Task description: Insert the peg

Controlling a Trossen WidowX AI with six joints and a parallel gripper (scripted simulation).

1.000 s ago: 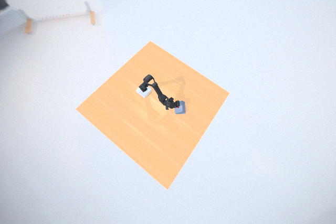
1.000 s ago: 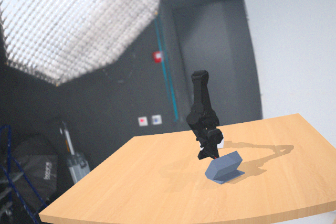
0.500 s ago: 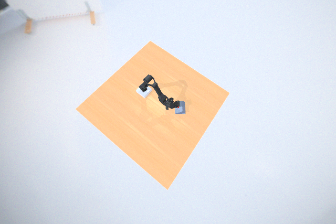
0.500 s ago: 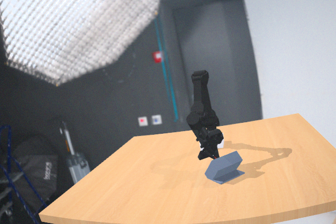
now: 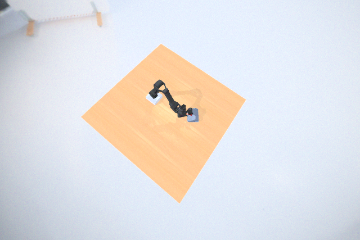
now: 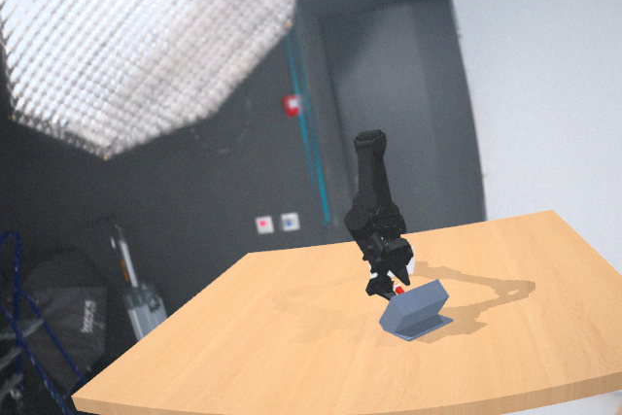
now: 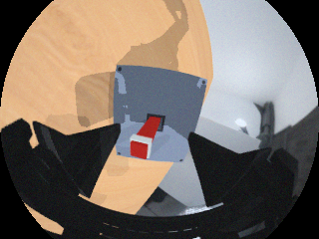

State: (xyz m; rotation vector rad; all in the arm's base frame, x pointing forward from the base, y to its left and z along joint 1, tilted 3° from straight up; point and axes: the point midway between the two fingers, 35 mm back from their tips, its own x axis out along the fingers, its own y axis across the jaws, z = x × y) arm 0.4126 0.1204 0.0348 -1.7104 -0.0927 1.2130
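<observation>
A red square-sided peg [image 7: 144, 139] [image 6: 398, 290] sticks out of the hole in the face of the grey-blue sloped panel [image 7: 166, 96] [image 6: 419, 299] [image 5: 193, 116]. Its lower end is inside the hole and its white-topped upper end points toward the wrist camera. My gripper [image 7: 155, 131] [image 6: 389, 286] [image 5: 187, 112] is open. Its two dark fingers stand apart on either side of the peg's outer end and do not touch it in the wrist view.
The panel stands on a wooden table [image 5: 151, 144] [image 6: 301, 350] on a flat foot. The arm's white base block [image 5: 153, 98] sits near the table's middle. A large studio light [image 6: 125, 39] and equipment stand off the table's far side.
</observation>
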